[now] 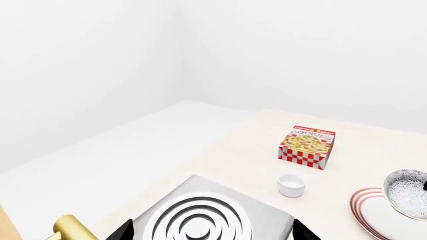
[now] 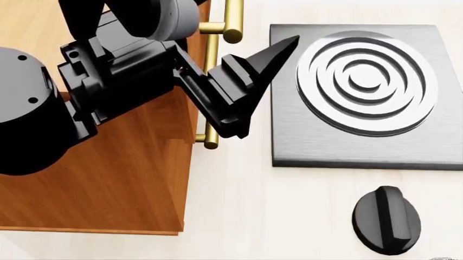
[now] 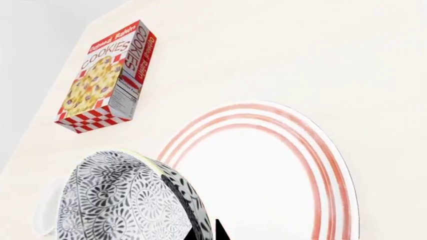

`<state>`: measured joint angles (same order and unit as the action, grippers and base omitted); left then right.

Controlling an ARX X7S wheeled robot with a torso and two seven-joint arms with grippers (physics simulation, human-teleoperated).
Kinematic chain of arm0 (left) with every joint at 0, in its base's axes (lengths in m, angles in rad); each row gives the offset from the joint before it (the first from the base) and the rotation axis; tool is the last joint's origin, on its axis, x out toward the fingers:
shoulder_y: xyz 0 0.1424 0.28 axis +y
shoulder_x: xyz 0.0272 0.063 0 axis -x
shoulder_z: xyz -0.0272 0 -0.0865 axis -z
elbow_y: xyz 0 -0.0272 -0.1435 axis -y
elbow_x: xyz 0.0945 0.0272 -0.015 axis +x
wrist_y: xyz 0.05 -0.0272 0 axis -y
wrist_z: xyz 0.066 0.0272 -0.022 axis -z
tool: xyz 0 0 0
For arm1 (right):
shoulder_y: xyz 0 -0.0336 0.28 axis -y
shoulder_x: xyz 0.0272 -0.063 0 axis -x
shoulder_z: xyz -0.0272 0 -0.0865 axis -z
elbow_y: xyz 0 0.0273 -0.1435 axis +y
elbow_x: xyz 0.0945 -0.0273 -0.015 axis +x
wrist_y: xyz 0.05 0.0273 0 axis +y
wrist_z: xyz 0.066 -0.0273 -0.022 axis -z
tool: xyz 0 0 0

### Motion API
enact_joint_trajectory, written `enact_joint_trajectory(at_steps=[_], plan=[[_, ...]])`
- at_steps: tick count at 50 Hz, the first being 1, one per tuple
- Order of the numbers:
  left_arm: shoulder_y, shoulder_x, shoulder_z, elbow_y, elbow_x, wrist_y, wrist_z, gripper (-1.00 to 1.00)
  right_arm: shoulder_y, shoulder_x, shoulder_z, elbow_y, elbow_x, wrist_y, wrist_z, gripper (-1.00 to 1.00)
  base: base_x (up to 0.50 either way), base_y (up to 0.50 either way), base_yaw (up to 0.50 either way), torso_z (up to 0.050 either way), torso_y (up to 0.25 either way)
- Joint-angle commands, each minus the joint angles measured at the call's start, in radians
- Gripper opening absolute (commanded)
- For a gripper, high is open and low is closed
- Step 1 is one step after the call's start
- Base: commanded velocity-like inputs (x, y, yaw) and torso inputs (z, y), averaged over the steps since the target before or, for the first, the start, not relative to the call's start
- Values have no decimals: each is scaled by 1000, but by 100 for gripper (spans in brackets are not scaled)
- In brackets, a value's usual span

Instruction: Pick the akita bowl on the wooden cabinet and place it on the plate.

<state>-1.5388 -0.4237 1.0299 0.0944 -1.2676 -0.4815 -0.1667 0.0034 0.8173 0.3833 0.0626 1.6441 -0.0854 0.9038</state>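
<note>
The akita bowl (image 3: 127, 200), between the right gripper's (image 3: 212, 234) fingers, hangs over the plate (image 3: 267, 170).

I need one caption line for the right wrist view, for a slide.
Patterned akita bowl held over the red-ringed plate, cookie box lying beyond.

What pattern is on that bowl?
Dense dark swirls on white, clearest on the akita bowl in the right wrist view.

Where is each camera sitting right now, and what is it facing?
Head: looks down on the wooden cabinet and stove; left end effector fills the left.
Left wrist: faces the cookie box, cup, plate.
Right wrist: close above the plate, akita bowl in front.
Both wrists share the box, plate and bowl.
</note>
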Motion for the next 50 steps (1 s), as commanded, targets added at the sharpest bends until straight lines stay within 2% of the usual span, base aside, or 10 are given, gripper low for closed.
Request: enact_joint_trajectory(at_steps=[1, 50], plan=[[23, -11, 23, -14, 9, -3, -1, 100, -11, -2, 15, 4, -20, -3, -6, -100, 0, 0, 0, 0, 0], [58, -3, 38, -65, 42, 21, 37, 100, 68, -20, -72, 120, -85, 15, -28, -100, 0, 0, 0, 0, -3]])
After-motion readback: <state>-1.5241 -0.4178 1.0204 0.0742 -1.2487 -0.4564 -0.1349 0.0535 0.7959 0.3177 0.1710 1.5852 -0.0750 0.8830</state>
